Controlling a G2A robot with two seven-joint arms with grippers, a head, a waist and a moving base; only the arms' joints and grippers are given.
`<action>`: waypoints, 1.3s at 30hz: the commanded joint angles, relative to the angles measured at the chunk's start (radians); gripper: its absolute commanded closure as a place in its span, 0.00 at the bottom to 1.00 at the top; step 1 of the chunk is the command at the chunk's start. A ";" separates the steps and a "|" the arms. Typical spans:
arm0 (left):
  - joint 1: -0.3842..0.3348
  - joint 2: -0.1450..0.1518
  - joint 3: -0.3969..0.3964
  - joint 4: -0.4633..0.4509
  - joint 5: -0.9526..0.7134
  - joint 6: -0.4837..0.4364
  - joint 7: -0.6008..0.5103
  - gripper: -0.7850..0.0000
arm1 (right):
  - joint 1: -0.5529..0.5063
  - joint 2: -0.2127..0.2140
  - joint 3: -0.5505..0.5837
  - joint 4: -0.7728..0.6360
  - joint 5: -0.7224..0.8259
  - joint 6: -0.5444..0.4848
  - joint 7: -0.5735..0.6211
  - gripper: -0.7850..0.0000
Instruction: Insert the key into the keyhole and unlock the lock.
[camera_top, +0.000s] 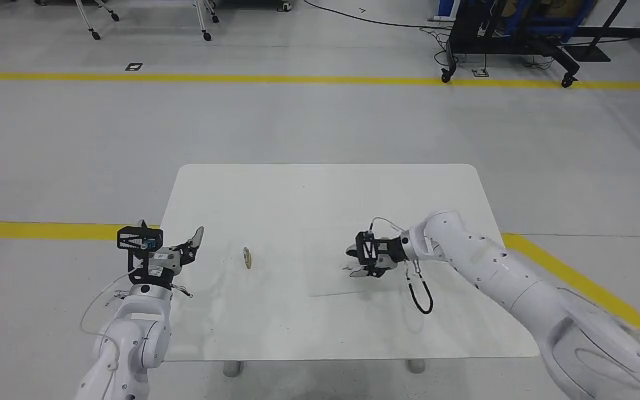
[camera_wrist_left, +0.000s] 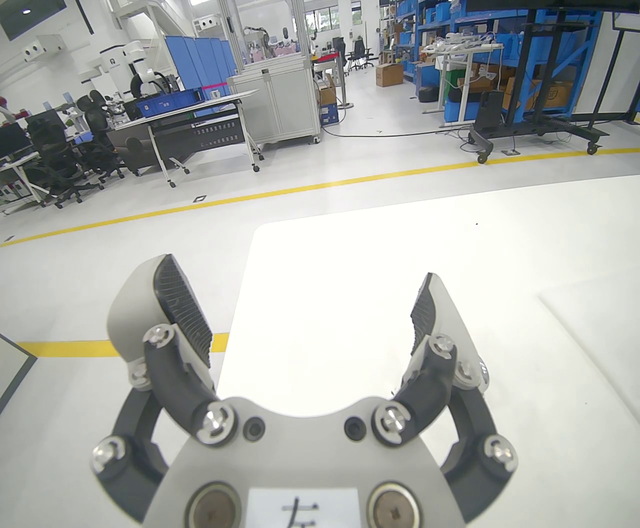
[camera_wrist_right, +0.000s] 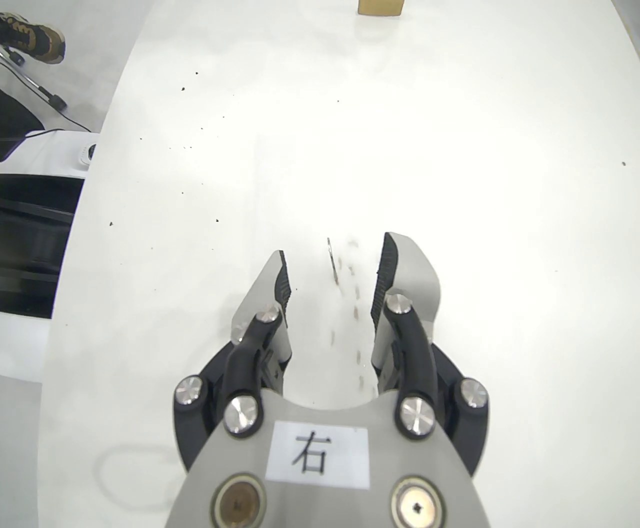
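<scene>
Between lock (camera_top: 247, 258) and key (camera_wrist_right: 332, 260), white table (camera_top: 320, 200).

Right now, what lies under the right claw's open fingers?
Under the right gripper, between its open jaws, a thin dark sliver, probably the key, sits on the white table. Whatever is beneath the gripper's own body is covered.

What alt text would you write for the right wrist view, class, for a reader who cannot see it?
The open right gripper hangs over the white table, with a thin key between its fingers. A brass lock sits farther ahead.
</scene>
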 joint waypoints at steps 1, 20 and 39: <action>0.000 0.000 0.000 0.000 0.000 0.000 0.000 0.00 | 0.016 -0.015 -0.023 0.026 -0.001 0.000 -0.010 0.52; 0.000 0.000 0.000 0.000 0.000 0.000 0.000 0.00 | 0.106 -0.111 -0.161 0.187 -0.078 0.000 -0.181 1.00; 0.000 0.000 0.000 0.000 0.000 0.000 0.000 0.00 | 0.066 -0.079 -0.108 0.191 -0.159 0.155 -0.548 1.00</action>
